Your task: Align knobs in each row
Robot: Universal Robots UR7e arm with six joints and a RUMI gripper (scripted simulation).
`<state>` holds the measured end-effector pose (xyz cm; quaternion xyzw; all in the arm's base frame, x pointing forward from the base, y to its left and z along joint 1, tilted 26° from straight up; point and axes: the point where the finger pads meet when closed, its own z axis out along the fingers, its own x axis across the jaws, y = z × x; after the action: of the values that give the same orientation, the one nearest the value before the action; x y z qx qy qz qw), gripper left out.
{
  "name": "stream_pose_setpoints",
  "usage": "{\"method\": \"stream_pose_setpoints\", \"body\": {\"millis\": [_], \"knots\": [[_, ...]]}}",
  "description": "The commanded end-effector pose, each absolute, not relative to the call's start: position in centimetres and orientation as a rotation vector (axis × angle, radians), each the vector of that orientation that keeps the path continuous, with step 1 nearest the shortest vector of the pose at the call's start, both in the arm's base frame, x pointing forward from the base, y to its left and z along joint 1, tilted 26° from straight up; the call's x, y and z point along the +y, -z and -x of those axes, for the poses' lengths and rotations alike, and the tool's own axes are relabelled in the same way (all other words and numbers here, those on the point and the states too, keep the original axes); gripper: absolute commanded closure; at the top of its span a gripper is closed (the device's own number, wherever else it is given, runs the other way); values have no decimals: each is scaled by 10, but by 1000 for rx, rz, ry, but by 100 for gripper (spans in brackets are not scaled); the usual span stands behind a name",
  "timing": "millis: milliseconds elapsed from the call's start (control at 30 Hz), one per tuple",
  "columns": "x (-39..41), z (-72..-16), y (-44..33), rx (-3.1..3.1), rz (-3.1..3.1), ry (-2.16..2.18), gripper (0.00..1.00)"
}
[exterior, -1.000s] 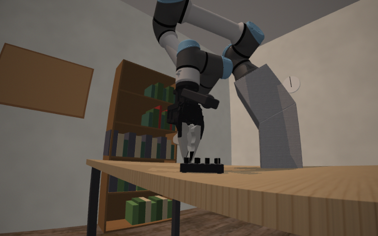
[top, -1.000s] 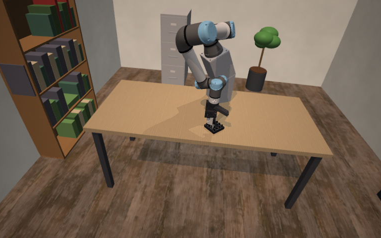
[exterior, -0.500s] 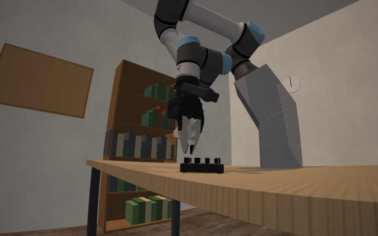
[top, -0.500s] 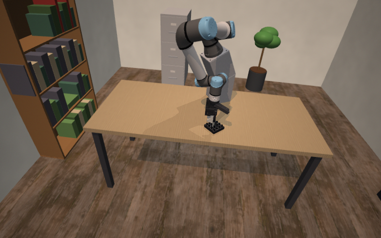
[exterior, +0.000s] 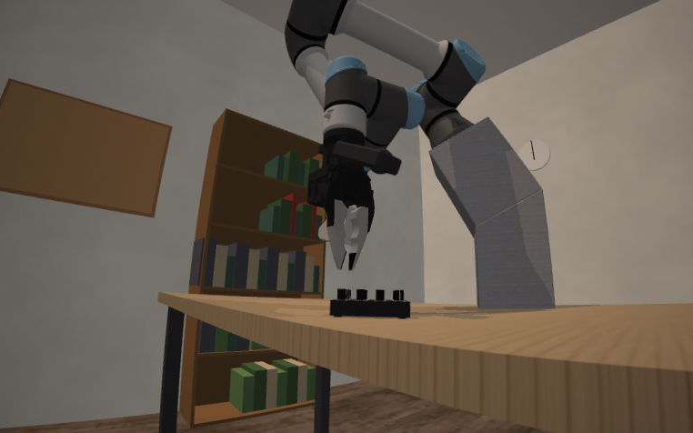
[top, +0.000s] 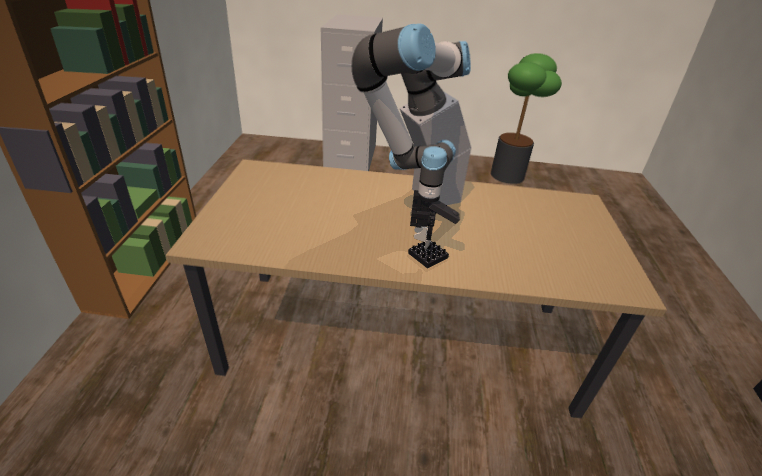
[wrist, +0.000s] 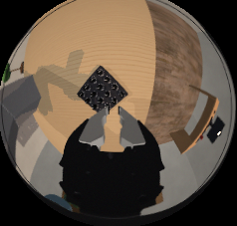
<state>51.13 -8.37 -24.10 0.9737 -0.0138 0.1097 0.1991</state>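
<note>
The black knob box (top: 425, 259) lies on the wooden table near its front edge, with small black knobs standing in rows. It also shows in the low side view (exterior: 370, 304) and the wrist view (wrist: 102, 90), turned like a diamond. The knobs' marks are too small to read. My gripper (exterior: 350, 266) hangs pointing down a short way above the box's left end, clear of the knobs. Its fingers are nearly together, with only a thin gap at the tips (wrist: 113, 110), and nothing is between them. In the overhead view it (top: 427, 242) is right above the box.
The arm's grey pedestal (top: 440, 142) stands at the table's far edge behind the box. A bookshelf (top: 94, 136) is off the table's left end. A filing cabinet (top: 345, 94) and a potted plant (top: 517, 130) stand by the back wall.
</note>
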Motion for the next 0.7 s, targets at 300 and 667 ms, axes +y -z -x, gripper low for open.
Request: {"method": "stream_pose_setpoints", "body": {"millis": [300,667], "knots": [[-83,-511,239,-39,-2723,-308,0],[-72,-505,214,-39,-2723,-308,0]]}}
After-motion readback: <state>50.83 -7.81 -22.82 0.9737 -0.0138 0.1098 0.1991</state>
